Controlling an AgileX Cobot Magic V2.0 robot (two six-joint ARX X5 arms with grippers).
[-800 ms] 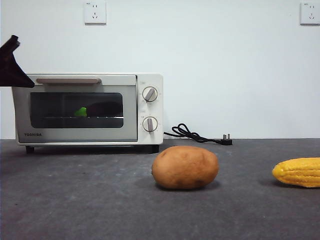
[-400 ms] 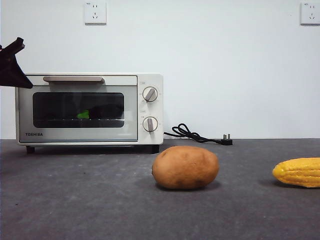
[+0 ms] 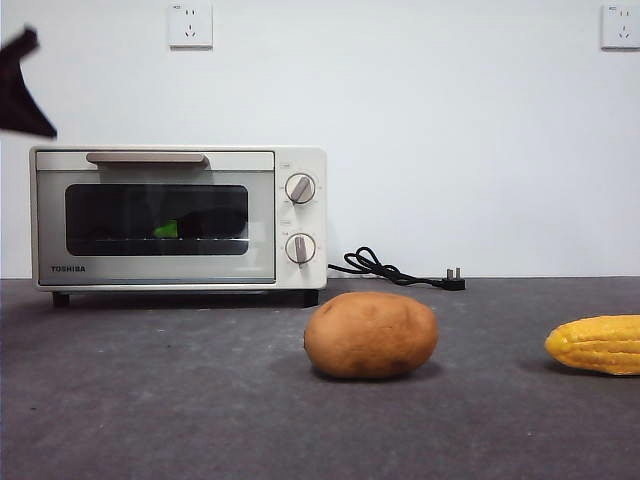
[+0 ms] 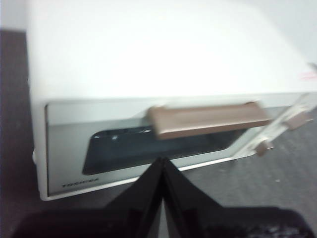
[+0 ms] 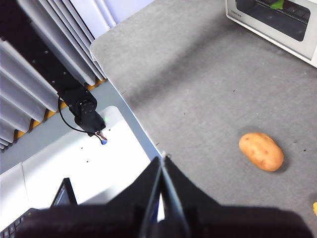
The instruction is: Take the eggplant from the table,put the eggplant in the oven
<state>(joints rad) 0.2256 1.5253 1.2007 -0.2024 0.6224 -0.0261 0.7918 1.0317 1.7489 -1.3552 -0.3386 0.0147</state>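
Observation:
The cream-white oven [image 3: 160,272] stands at the back left of the table [image 3: 200,410] with its door closed. Through the glass I see the eggplant [image 3: 168,229] lying on the wire rack, its green stem end towards the left and its dark body dim behind the glass. My left gripper [image 3: 20,92] hangs above the oven's upper left corner, apart from it. In the left wrist view the left gripper [image 4: 162,161] is shut and empty, in front of the beige handle [image 4: 208,120]. My right gripper [image 5: 162,159] is shut and empty, high over the table's edge.
A brown potato [image 3: 370,334] lies in the middle of the table, and a yellow corn cob [image 3: 597,344] lies at the right edge. A black power cord with plug [image 3: 385,268] lies behind, right of the oven. The right wrist view also shows the potato [image 5: 261,151].
The oven door went from slightly ajar to fully closed. My left gripper rose up and away from the oven's top left corner.

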